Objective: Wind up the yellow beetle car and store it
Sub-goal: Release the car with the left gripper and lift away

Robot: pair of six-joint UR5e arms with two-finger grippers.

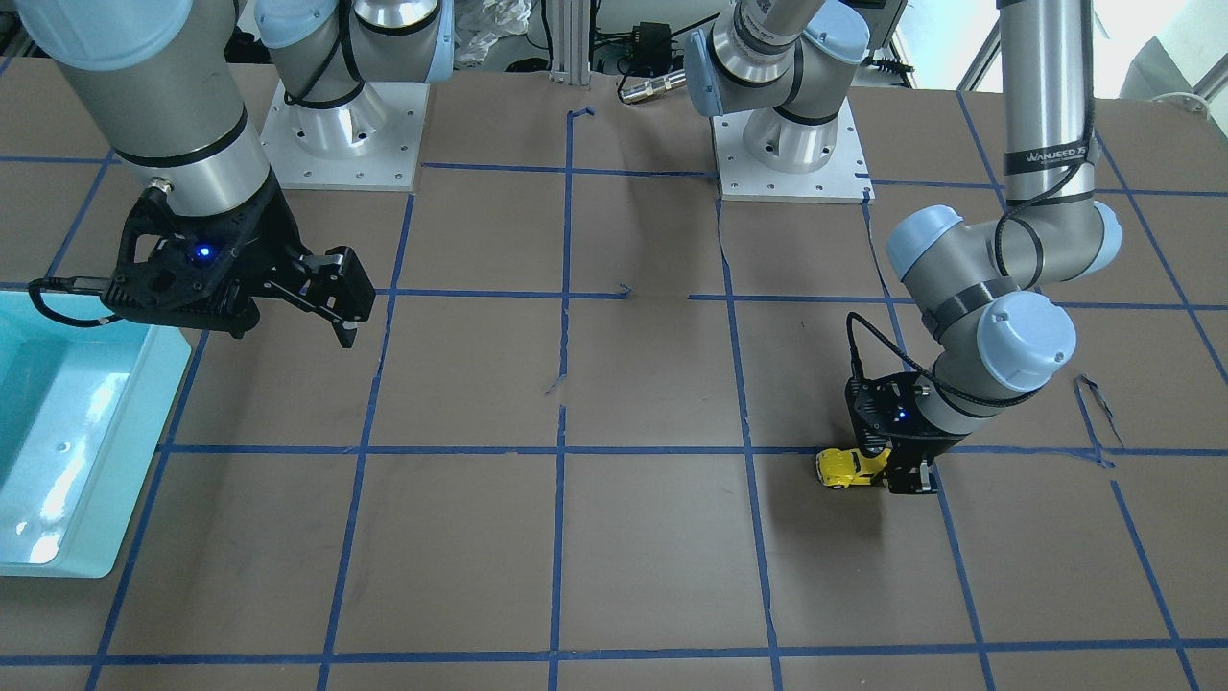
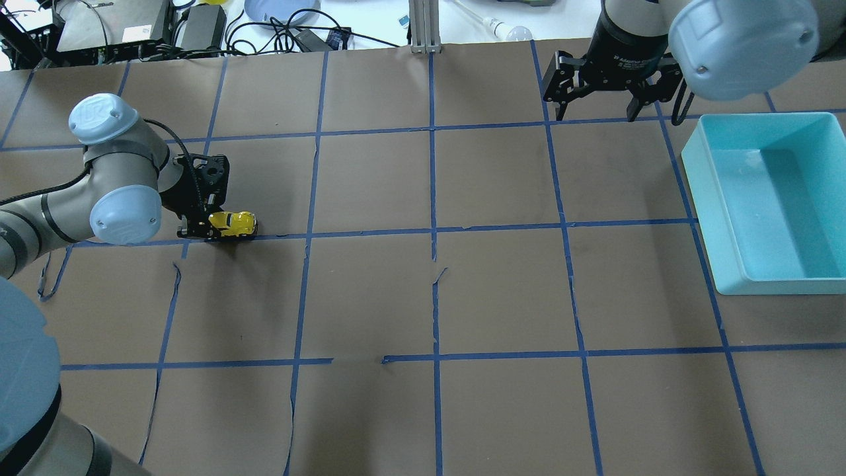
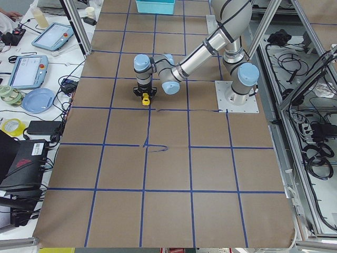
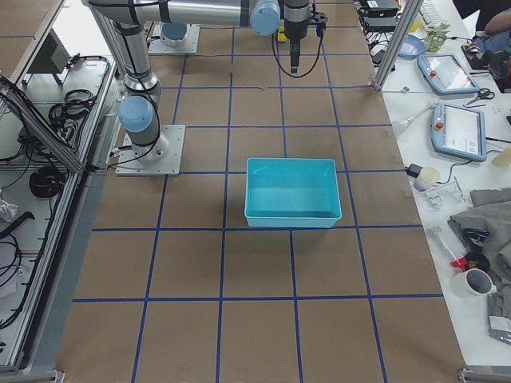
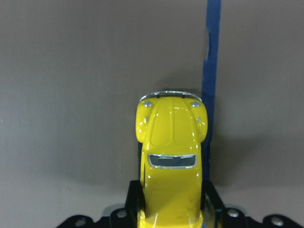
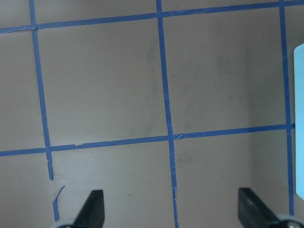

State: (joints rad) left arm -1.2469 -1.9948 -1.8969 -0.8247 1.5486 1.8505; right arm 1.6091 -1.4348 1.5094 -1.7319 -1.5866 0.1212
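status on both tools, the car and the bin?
left tool: shut on the yellow beetle car
yellow beetle car: upright on the table, gripped at one end
right tool: open, empty, above the table
teal bin: upright, empty

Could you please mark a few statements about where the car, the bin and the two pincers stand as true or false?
1. The left pincer is shut on the yellow beetle car. True.
2. The car lies inside the teal bin. False: it is in the left pincer, down at the brown table, far from the bin.
3. The right pincer is open and holds nothing. True.
4. The right pincer is touching the car. False: it hangs near the bin, across the table from the car.
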